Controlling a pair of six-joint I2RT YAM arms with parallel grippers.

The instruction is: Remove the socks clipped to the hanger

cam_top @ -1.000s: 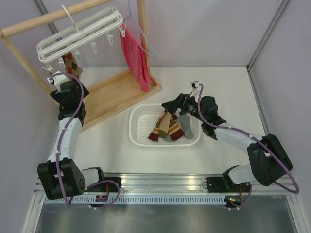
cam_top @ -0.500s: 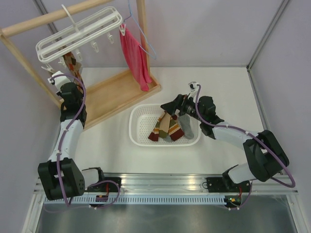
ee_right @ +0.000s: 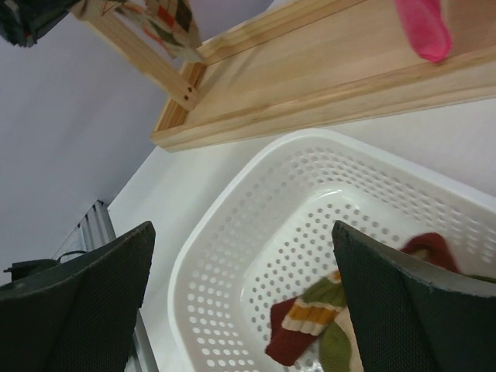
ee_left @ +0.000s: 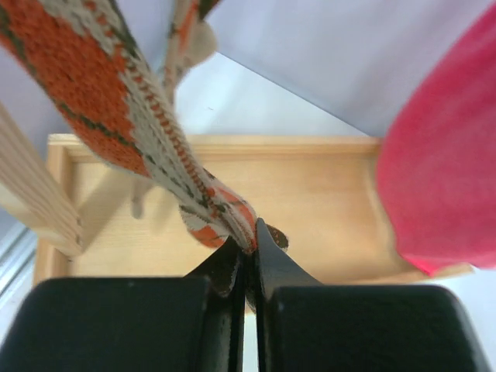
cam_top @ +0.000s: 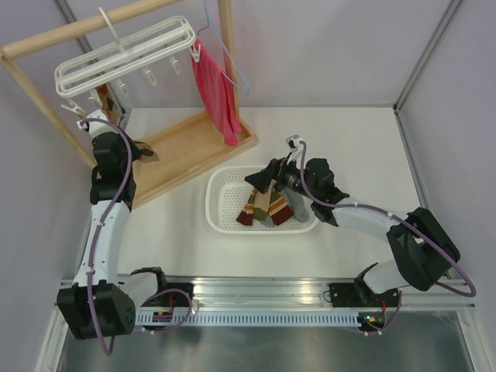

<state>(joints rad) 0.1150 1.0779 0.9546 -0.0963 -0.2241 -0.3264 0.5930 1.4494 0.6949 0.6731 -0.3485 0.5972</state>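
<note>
So the left gripper point(ee_left: 249, 246) is clamped on the lower end of the argyle sock point(ee_left: 116, 101), which stretches up and away to the hanger point(cam_top: 124, 53) overhead. I'd pull down along it. The right gripper point(ee_right: 244, 302) is wide open over the basket point(ee_right: 256, 194), well apart.

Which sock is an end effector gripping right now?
The orange-and-tan argyle sock, pinched at its lower end in the shut left end effector over the wooden tray. Another sock still hangs from the hanger; the rest lie loose in the white basket.
</note>
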